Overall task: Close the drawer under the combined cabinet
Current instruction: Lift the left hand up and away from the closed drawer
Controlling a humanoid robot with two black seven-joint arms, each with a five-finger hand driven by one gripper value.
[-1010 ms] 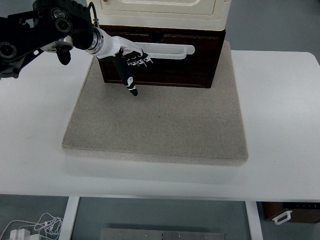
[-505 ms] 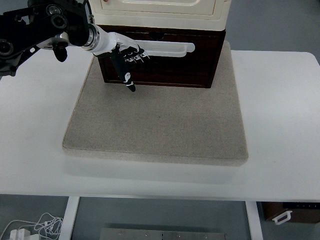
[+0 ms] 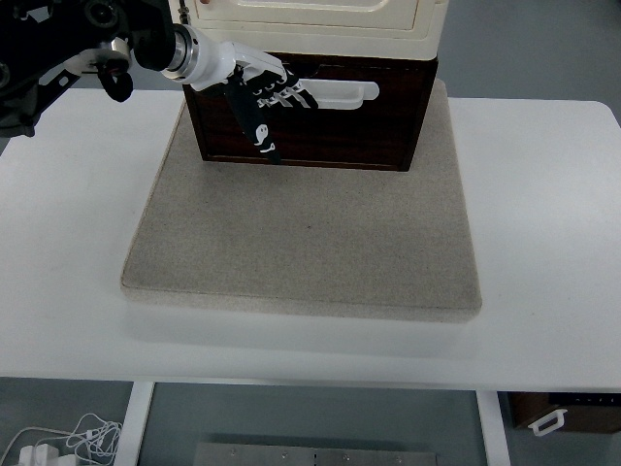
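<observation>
left hand (image 3: pixel 260 97), fingers loosely curled and gripping nothing, presses the dark brown wooden drawer (image 3: pixel 320 121) beneath the cream plastic cabinet (image 3: pixel 310 19); drawer looks nearly shut.

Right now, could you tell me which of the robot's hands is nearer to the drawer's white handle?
Left. The left hand lies against the left end of the white handle on the dark drawer front. The right hand is not in view.

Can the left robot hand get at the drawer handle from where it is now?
Probably yes: the left robot hand already lies across the dark drawer front, over the left end of the white handle, and nothing stands between them.
</observation>
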